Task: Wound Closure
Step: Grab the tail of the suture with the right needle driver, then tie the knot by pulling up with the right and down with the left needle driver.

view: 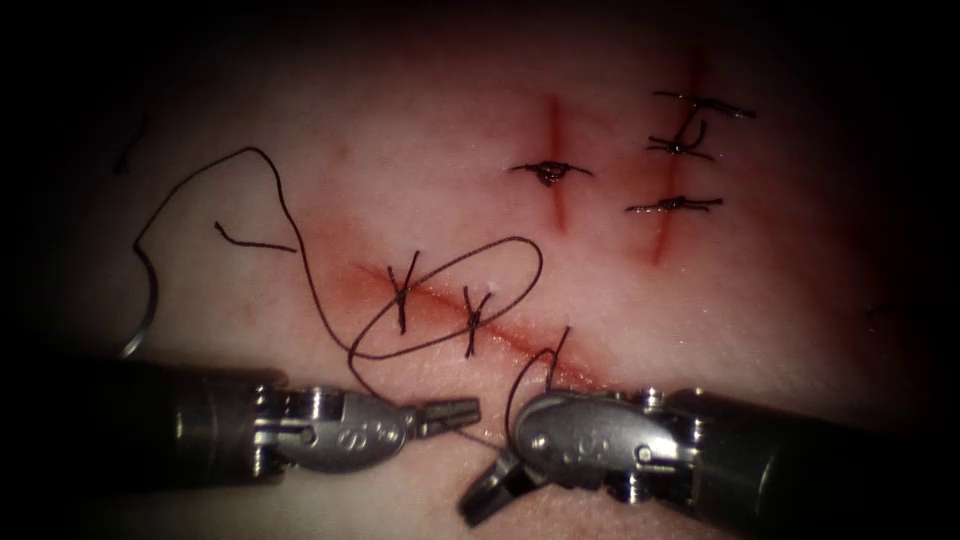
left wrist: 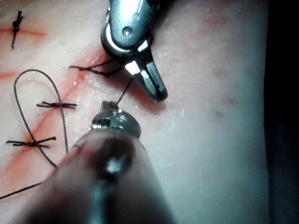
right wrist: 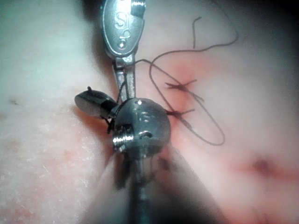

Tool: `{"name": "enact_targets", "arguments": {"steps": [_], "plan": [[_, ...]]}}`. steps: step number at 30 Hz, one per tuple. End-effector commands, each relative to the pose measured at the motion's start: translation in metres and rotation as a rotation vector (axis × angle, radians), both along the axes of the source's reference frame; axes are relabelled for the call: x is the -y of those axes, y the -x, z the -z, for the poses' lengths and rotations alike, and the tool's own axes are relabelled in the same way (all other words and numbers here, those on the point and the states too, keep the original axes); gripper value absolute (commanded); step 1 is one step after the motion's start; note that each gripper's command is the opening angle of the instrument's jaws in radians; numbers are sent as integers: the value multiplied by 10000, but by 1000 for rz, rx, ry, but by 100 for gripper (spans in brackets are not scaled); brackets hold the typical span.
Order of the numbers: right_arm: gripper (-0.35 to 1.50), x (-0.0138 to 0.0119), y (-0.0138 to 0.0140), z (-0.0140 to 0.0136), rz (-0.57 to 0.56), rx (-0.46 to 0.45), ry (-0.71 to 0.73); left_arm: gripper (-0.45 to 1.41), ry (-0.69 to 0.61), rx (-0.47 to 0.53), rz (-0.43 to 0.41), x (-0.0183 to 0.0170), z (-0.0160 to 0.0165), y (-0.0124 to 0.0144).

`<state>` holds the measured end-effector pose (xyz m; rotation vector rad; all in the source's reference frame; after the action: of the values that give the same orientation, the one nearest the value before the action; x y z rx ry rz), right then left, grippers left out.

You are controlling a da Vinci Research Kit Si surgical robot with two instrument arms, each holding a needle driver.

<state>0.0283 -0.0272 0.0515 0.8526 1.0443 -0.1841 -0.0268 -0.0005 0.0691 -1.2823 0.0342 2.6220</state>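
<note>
Pale, moist tissue fills the endoscope view. A slanting red cut runs across it, crossed by two finished stitches. Dark, wiry thread curls over them in a slack oval loop. It trails left to what looks like the curved steel needle, lying on the surface well left of the cut with neither tool holding it. The left tool is clamped shut with thread at its tip. The right tool points down and away beside it; I cannot tell what it grips.

From the left wrist, the left tool pinches a taut strand that runs up to the polished right tool.

From the right wrist, thread appears to wrap the right tool, with the left tool just beside it.

This looks like work on a third stitch at the cut's near end. It calls for even tension, with the slack loop kept clear of the finished stitches.
</note>
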Motion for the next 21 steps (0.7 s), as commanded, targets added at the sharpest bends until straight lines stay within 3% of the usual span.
{"name": "enact_targets", "arguments": {"steps": [1, 7, 13, 21], "plan": [[-35, -12, -4, -3, -13, -8, -6, -45, 1, -2, 1, 4, -5, 5], [-35, -66, 27, 6, -157, -71, -126, -45, 3, -9, 3, 45, 4, -9], [-35, -87, 37, 0, -198, -62, -135, -45, -8, -14, -21, 73, 28, -21], [-35, -112, 52, -28, -229, -34, -138, -45, -19, -9, -54, 93, 65, -42]]}}
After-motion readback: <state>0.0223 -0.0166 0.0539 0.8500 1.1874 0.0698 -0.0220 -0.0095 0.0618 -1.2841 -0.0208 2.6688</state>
